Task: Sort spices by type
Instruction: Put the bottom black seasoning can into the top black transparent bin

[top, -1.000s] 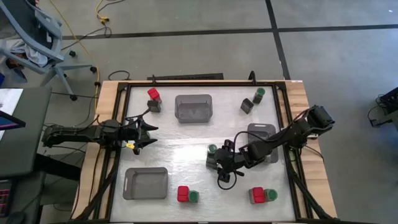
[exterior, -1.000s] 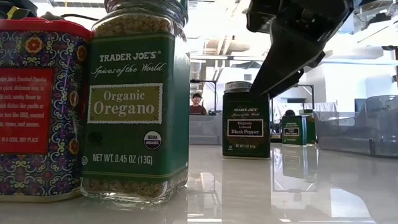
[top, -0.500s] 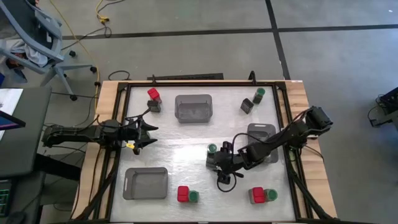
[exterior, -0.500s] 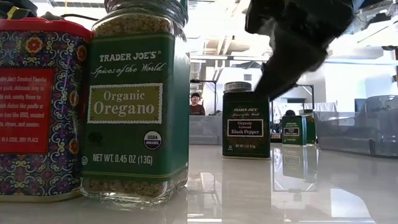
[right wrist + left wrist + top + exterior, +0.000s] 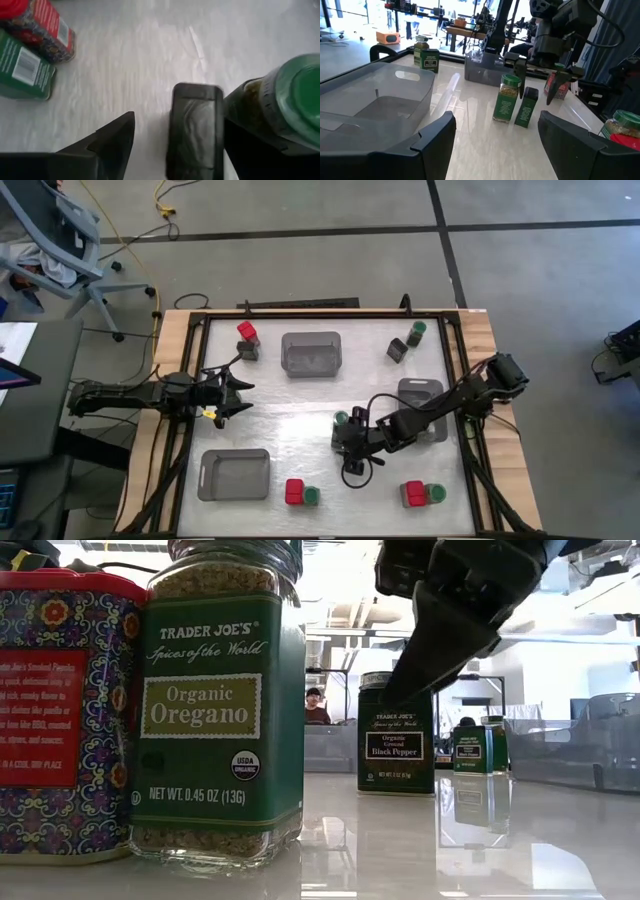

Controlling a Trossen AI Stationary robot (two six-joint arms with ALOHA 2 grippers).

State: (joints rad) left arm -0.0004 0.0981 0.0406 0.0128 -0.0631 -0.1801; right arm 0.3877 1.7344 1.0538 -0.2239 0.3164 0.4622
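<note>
Right gripper (image 5: 343,442) is over the table's middle, fingers spread, straddling the black pepper tin (image 5: 195,127) from above; no contact visible, nothing held. One finger (image 5: 107,145) sits clear on the tin's open side, the other is between the tin and the green-lid jar (image 5: 280,107) just beside it. In the left wrist view the same pair stands upright, jar (image 5: 507,97) and tin (image 5: 526,106) nearly touching.

Left gripper (image 5: 232,397) is parked at the left edge of the table (image 5: 300,405), fingers spread, empty.

Other spices, high view:
- red box plus black tin (image 5: 247,340) at the far left
- green jar plus black tin (image 5: 406,341) at the far right
- red box plus green jar (image 5: 300,493) at the near edge
- another such pair (image 5: 423,493) near right

Three grey trays: far centre (image 5: 310,352), near left (image 5: 234,474), and one at right under the right arm.
</note>
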